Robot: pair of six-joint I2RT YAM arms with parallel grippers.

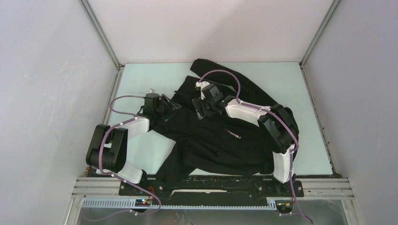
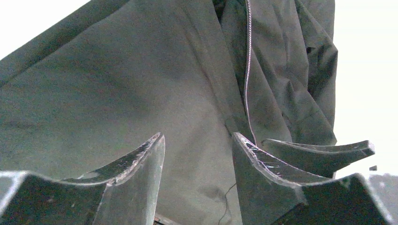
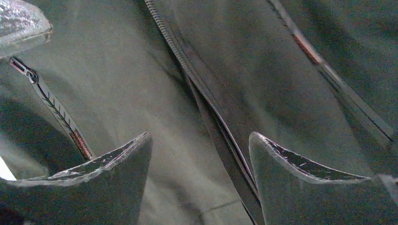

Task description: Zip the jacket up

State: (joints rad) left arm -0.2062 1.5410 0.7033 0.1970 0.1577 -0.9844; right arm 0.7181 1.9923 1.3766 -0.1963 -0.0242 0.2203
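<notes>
On the tabletop (image 1: 141,79) the jacket (image 1: 211,147) is lying bunched up | left end effector (image 2: 197,140) and right end effector (image 3: 199,140) are both gaping, holding nothing | zipper (image 3: 187,65) is running through loose folds, so imo pinching is risking snagging cloth.

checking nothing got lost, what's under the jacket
Only the pale table shows, around the edges of the jacket. The black fabric covers the middle of the table, so anything lying beneath it cannot be seen.
</notes>
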